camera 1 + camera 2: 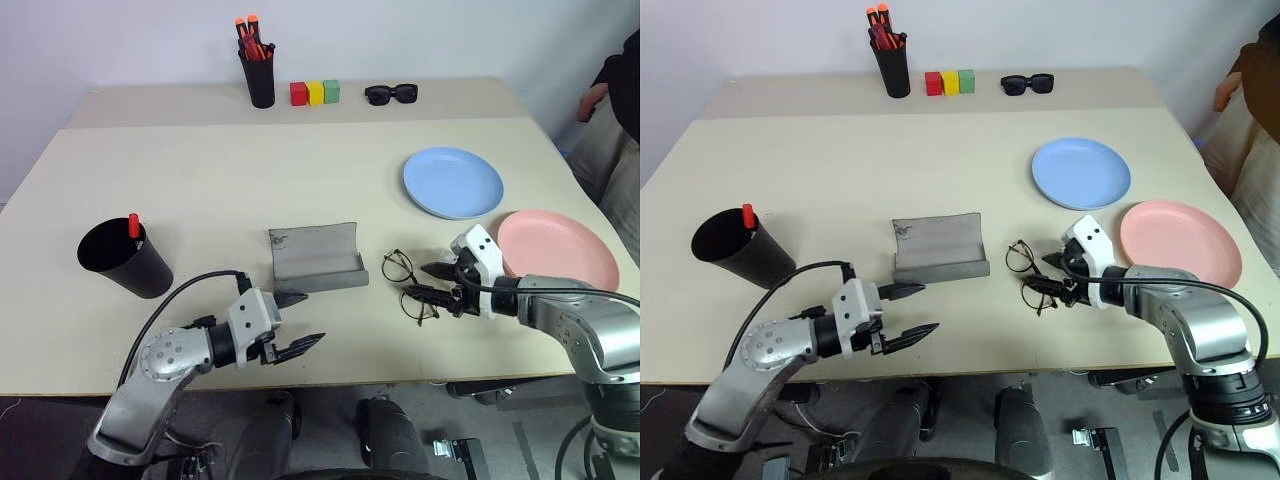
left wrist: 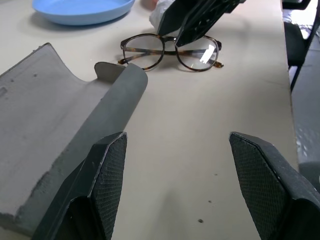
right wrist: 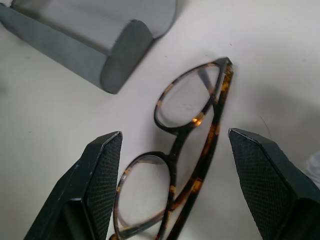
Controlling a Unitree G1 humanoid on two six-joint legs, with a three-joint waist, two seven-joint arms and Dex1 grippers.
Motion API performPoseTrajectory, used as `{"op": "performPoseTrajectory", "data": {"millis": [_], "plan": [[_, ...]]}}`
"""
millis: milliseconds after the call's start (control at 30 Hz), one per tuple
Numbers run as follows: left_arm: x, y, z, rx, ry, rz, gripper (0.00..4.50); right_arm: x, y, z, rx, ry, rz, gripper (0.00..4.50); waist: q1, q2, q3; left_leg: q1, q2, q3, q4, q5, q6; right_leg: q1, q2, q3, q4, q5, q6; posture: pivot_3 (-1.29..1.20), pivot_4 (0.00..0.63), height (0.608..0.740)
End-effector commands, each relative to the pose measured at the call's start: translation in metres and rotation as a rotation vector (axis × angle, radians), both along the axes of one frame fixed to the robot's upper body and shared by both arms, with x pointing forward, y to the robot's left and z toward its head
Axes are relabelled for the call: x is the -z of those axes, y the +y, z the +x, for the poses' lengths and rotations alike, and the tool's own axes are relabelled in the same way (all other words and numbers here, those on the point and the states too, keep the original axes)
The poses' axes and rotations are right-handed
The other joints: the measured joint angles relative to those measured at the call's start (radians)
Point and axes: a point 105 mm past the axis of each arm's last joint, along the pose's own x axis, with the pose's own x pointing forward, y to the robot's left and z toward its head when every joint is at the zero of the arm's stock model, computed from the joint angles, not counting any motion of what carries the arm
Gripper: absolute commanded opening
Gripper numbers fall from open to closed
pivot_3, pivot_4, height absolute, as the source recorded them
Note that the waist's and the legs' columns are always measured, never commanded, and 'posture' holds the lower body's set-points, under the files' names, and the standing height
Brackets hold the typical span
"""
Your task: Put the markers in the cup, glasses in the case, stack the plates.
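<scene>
Worktop (image 1: 200,180): blue plate (image 1: 453,182) at 2 o'clock, pink plate (image 1: 556,247) at 3, apart; black cup (image 1: 123,258) at 9 holds a red marker (image 1: 133,226). Case (image 1: 314,257) lies open mid-worktop, glasses (image 1: 408,283) just beside it at 3. Left claw (image 1: 297,322) part open, empty, at 6; right claw (image 1: 433,281) open, straddling the glasses, no grip.

Beige table (image 1: 200,190), open grey case (image 1: 315,258), glasses (image 1: 408,283), blue plate (image 1: 452,183), pink plate (image 1: 556,248), black cup (image 1: 122,258), sunglasses (image 1: 391,94)

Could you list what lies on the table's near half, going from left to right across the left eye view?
Wide black cup → open grey case → glasses → pink plate.
</scene>
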Motion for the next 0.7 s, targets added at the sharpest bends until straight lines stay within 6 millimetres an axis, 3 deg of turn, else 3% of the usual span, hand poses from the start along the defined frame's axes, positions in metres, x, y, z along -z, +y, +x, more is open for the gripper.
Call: {"op": "performPoseTrajectory", "data": {"millis": [33,67,167,333,500,700], "plan": [[-0.012,-0.002,-0.003,-0.004,-0.065,-0.014,3.31,-0.007,-0.001,0.003,-0.005,-0.023,-0.006,3.45,0.003,0.0,0.0,0.0,0.0,0.0,0.0,0.0,0.0,0.0,0.0,0.0,0.0,0.0,0.0,0.0,0.15,0.74],[-0.012,-0.002,-0.003,-0.008,-0.067,-0.013,3.31,-0.007,-0.001,0.004,-0.003,-0.021,-0.007,3.45,0.005,0.0,0.0,0.0,0.0,0.0,0.0,0.0,0.0,0.0,0.0,0.0,0.0,0.0,0.0,0.0,0.15,0.74],[-0.013,0.0,-0.001,-0.02,-0.073,-0.016,3.37,-0.005,-0.004,0.006,0.006,-0.01,-0.014,2.58,0.007,0.0,0.0,0.0,0.0,0.001,0.0,0.0,0.0,0.0,0.0,0.0,0.0,0.0,0.0,0.0,0.15,0.74],[-0.011,0.003,0.002,-0.032,-0.094,0.002,3.37,-0.005,-0.003,0.005,-0.008,0.002,-0.016,0.03,0.006,0.0,0.0,0.0,0.0,0.001,0.0,0.0,0.0,0.0,0.0,0.0,-0.001,0.0,0.0,0.0,0.15,0.74],[-0.012,0.007,0.004,-0.059,-0.109,-0.006,3.37,-0.011,0.002,0.001,-0.062,-0.031,-0.042,0.03,0.007,0.0,0.0,0.0,0.0,0.001,0.0,-0.001,-0.001,0.0,0.0,0.0,-0.001,0.0,0.0,0.0,0.15,0.74],[-0.017,0.018,0.008,-0.13,-0.126,-0.018,3.37,-0.045,0.026,-0.006,-0.244,-0.187,-0.091,0.03,0.005,0.0,0.0,0.0,0.001,0.001,0.0,-0.001,-0.001,0.0,0.0,0.0,-0.001,0.0,0.0,0.0,0.15,0.74]]}}
